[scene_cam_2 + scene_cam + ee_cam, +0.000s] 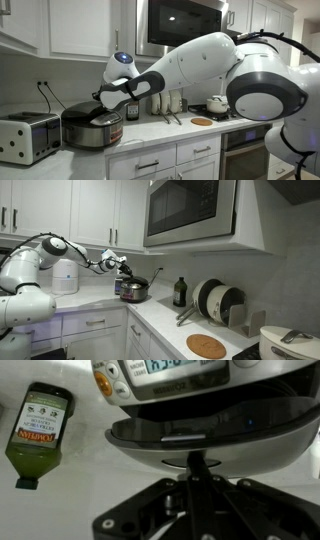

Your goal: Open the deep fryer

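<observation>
The deep fryer [133, 291] is a small round steel pot on the counter; it also shows in the other exterior view [90, 132]. Its dark round lid [141, 281] is tilted up a little from the body. In the wrist view the lid [215, 432] fills the middle, below the silver control panel [175, 372]. My gripper [122, 268] hovers at the fryer's edge, over the lid [104, 97]. In the wrist view its fingertips [197, 462] are pressed together and touch the lid's rim. Nothing is held between them.
A green oil bottle [38, 432] stands beside the fryer [180, 292]. A white canister appliance [65, 277] and a toaster [25, 138] stand on the fryer's other side. A microwave [190, 210] hangs above. Pan rack [215, 300], cork trivet [206, 346] and white pot [290, 340] lie further along.
</observation>
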